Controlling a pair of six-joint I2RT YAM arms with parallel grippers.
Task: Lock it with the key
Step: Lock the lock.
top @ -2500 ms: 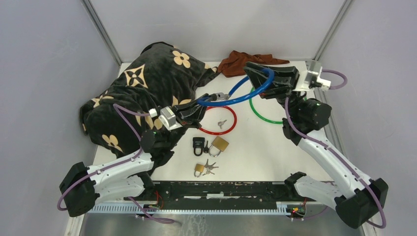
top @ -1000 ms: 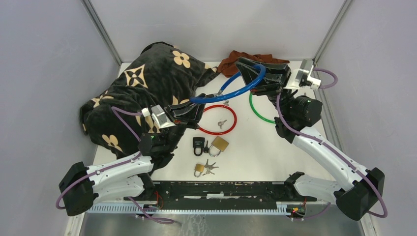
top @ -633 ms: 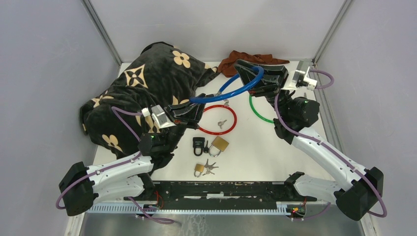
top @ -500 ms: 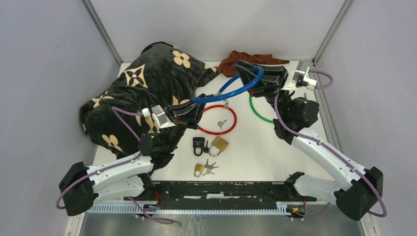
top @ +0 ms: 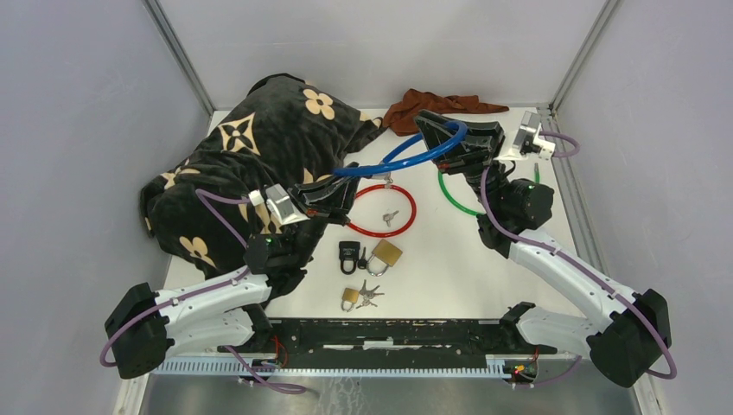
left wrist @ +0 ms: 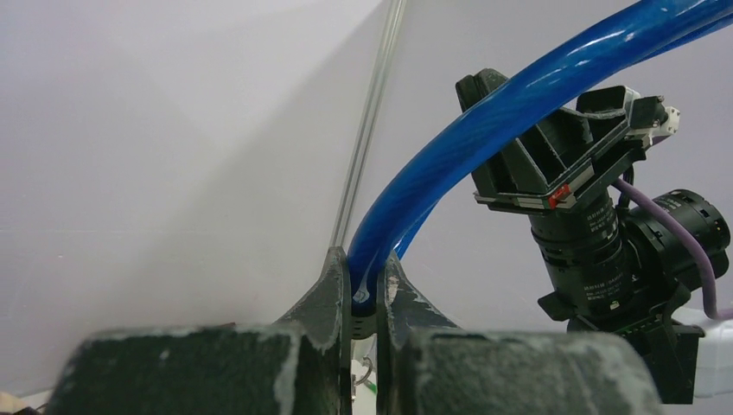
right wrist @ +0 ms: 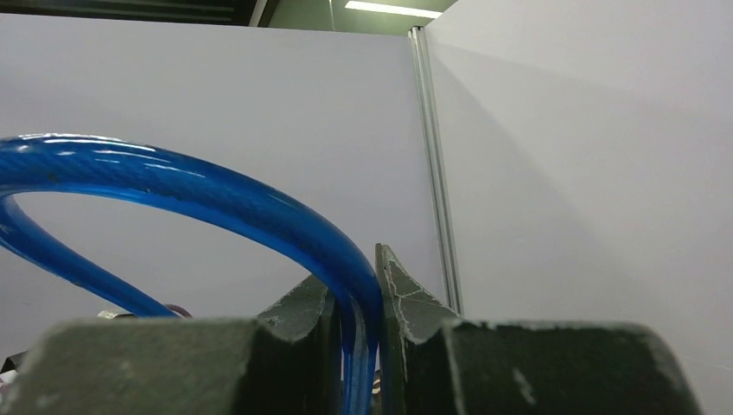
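top view: the blue cable lock [top: 406, 160] hangs in the air just behind the red cable loop [top: 413, 210], stretched between the left gripper [top: 344, 184] and the right gripper [top: 435, 130], probably to steady it for keying. left wrist: narrow fingers [left wrist: 333, 290] pinch the cable's end. right wrist: fingers [right wrist: 399, 285] clamp its bend.

The top camera hangs above and behind the left arm [top: 207, 298] and right arm [top: 570, 277], looking down and forward over the whole table [top: 449, 251] to the back wall [top: 380, 43]. Each wrist camera sits just behind its own jaws, very close. The one behind the left gripper [left wrist: 363, 259] faces up and across at the right arm. The one behind the right gripper [right wrist: 353, 268] faces up at the wall. All three views share the blue cable [top: 415, 158].
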